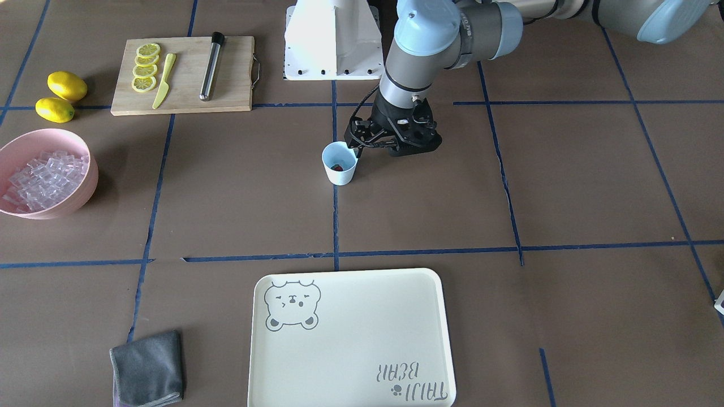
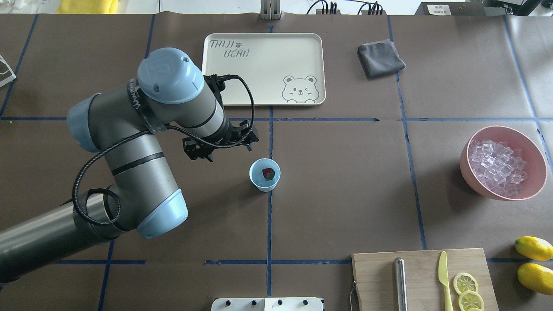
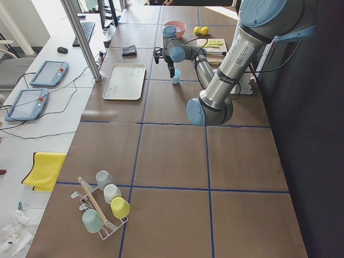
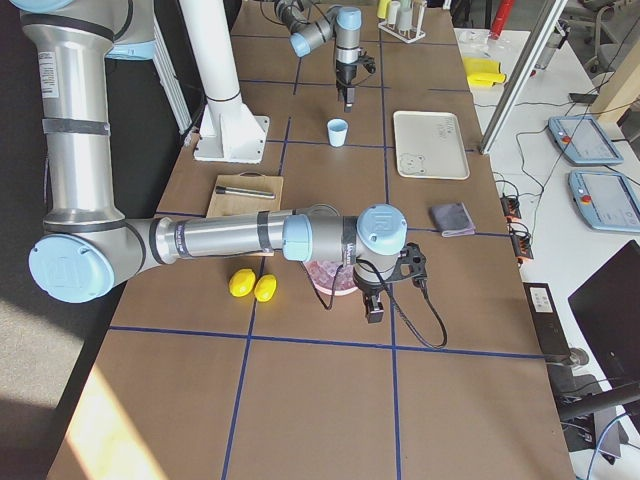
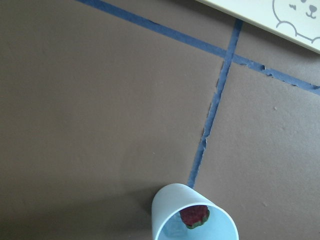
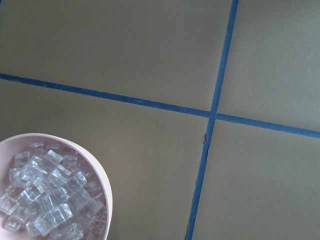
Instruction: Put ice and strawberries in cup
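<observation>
1. A cream plastic tray (image 2: 268, 73) with a bear drawing lies flat beyond the left gripper (image 2: 250, 134), on the side away from the robot's base. A folded grey cloth (image 2: 380, 58) lies near the tray, further toward the robot's right.
2. A wooden board (image 1: 232, 85) near the base carries lemon slices (image 1: 146, 68), a yellow-green knife (image 1: 164, 82) and a metal rod (image 1: 212, 66) with a black end. Two whole lemons (image 1: 67, 86) lie near it.
3. The left gripper's jaws look spread, with nothing between them, and hang above the brown tabletop (image 2: 345, 194).
4. The cup (image 2: 265, 174) stands close by, lower than those jaws and offset toward the robot's right, on a blue tape line (image 2: 270, 224). It is upright with its long axis vertical and its mouth up, narrowing toward its base. It is smooth and pale blue-white.
5. The strawberry (image 2: 268, 173) lies inside the cup, low down, red with a dark green cap. I cannot tell which way its tip points.
6. The right gripper (image 4: 374, 308) shows only in the side view, and its jaws are spread.
7. The round pink bowl (image 2: 465, 162) sits just beside the right gripper's jaws, heaped with ice (image 2: 497, 166) in clear, glassy cubes. It is well apart from the cup.
</observation>
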